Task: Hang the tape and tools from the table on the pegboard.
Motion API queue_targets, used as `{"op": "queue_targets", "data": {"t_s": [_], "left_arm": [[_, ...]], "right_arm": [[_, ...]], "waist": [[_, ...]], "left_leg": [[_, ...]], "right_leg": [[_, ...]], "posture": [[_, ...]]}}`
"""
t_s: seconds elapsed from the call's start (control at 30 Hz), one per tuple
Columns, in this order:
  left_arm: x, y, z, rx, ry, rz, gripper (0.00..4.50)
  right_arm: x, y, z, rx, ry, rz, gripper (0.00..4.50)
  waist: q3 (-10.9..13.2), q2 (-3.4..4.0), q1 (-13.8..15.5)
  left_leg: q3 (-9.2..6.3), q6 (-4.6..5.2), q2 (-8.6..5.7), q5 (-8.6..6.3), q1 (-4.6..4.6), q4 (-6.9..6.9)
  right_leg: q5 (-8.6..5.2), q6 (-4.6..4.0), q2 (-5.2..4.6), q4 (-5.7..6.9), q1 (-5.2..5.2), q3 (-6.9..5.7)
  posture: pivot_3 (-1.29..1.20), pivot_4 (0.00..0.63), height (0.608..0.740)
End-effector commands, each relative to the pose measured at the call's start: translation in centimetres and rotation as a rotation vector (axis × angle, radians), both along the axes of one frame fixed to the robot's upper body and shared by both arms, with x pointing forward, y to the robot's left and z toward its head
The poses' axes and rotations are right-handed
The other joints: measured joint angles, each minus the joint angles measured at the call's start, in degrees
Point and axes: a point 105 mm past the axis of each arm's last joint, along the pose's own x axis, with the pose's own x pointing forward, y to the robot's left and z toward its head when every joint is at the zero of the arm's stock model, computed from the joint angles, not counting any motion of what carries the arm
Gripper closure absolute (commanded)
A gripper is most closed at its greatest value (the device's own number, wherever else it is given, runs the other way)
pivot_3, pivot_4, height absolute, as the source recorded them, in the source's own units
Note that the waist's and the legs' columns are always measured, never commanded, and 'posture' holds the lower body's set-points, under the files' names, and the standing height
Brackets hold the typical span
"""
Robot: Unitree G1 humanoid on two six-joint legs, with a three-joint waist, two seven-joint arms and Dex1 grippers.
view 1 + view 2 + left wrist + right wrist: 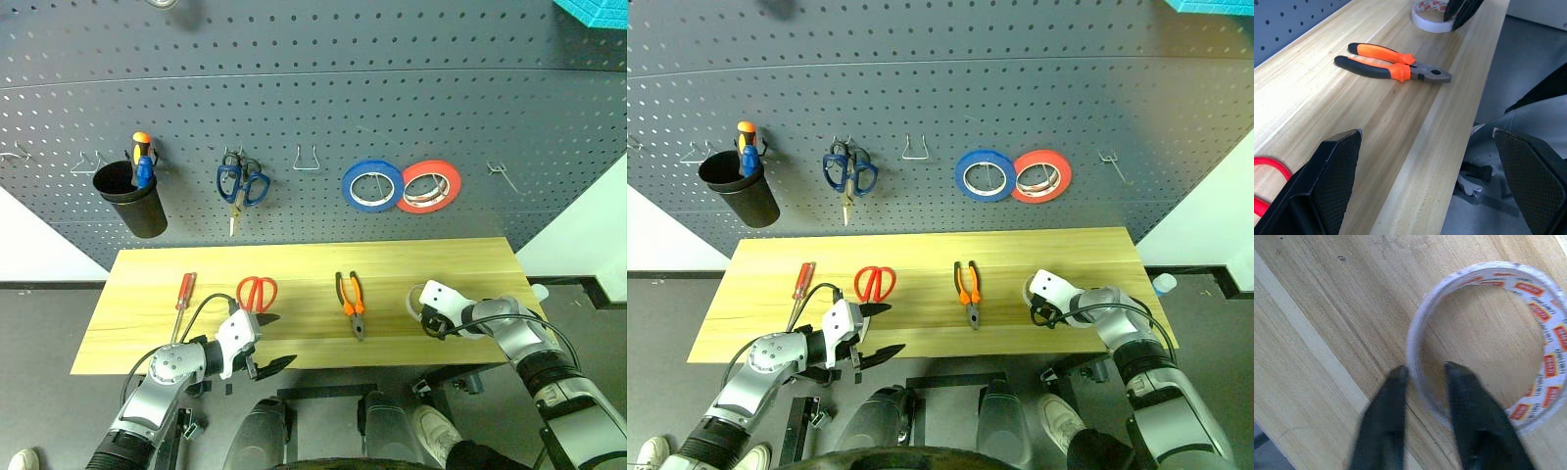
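Note:
The whitish tape (1533,286) lies flat near the right end of the light wood table (294,262). My right gripper (1422,369) points down at it, closing on the roll's wall with one finger inside the ring and one outside. Pliers (351,302) with orange-and-black handles lie mid-table. Left of them are the red-handled scissors (257,292) and the slim red screwdriver (183,292). My left gripper (277,340) hangs open over the table's front edge, just in front of the scissors, holding nothing. The dark pegboard (313,88) rises behind the table.
On the pegboard hang a black cup (132,201) holding an orange-and-blue screwdriver, blue-handled scissors (241,182), a blue roll (372,186) and a red-orange roll (429,186). Bare hooks sit at the middle (307,157) and the right (502,174).

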Motion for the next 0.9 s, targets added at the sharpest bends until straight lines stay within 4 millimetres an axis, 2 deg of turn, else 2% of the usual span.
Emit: {"op": "queue_targets", "data": {"t_s": [0.03, 0.13, 0.27, 0.4, 0.53, 0.7, 0.9], "left_arm": [[0.2, 0.1, 0.6, 0.004, -0.035, -0.002, 0.00], [0.2, 0.1, 0.6, 0.003, -0.036, 0.000, 0.00], [0.2, 0.2, 0.8, -0.009, -0.045, 0.011, 0.00], [1.1, 0.3, 2.4, -0.053, -0.119, 0.058, 0.00], [1.6, -0.3, 4.4, -0.111, -0.181, 0.053, 0.00], [2.2, -2.6, 6.9, -0.183, -0.239, -0.056, 0.00], [2.7, -5.3, 9.4, -0.305, -0.241, -0.159, 0.00]], "right_arm": [[-0.2, -0.3, -0.4, -0.019, 0.007, 0.003, 4.46], [-0.3, -0.4, -0.2, -0.012, -0.001, 0.012, 4.46], [0.0, -1.0, 1.0, -0.003, -0.069, -0.005, 4.46], [0.5, -2.5, 5.3, -0.065, -0.327, 0.006, 4.46], [0.0, -2.6, 9.1, -0.133, -0.581, 0.049, 4.46], [-0.8, -3.5, 13.6, -0.421, -0.921, 0.189, 4.46], [0.3, -3.3, 18.5, -0.544, -1.197, 0.201, 4.46]], "waist": [[0.0, -0.01, 0.0], [0.0, -0.01, 0.0], [0.0, 0.00, 0.0], [0.0, 0.05, 0.4], [0.1, 0.04, 0.2], [0.1, 0.01, 0.0], [0.1, -0.01, -0.9]], "left_leg": [[0.00, 0.00, 0.00, 0.00, 0.00, 0.00], [0.00, -0.01, 0.00, 0.00, 0.01, 0.00], [0.00, -0.01, 0.00, 0.01, 0.01, -0.01], [-0.03, -0.01, -0.06, 0.00, -0.10, -0.03], [0.00, -0.01, -0.09, 0.00, -0.13, -0.02], [0.04, -0.01, -0.04, 0.00, -0.09, 0.01], [0.18, 0.00, -0.03, 0.01, -0.09, 0.13]], "right_leg": [[0.00, 0.00, 0.00, 0.00, 0.00, 0.00], [0.01, 0.01, 0.00, 0.01, 0.01, 0.00], [0.02, 0.01, 0.00, 0.01, 0.01, 0.00], [0.00, 0.04, -0.05, 0.00, -0.07, 0.00], [-0.06, 0.13, -0.08, -0.04, -0.09, 0.02], [-0.14, 0.21, -0.05, 0.00, -0.07, 0.02], [-0.14, -0.01, -0.04, -0.02, -0.05, 0.13]], "posture": [[-0.02, 0.114, 0.733], [-0.02, 0.114, 0.733], [-0.02, 0.116, 0.733], [-0.02, 0.125, 0.733], [-0.06, 0.134, 0.733], [-0.12, 0.137, 0.733], [-0.14, 0.132, 0.733]]}}
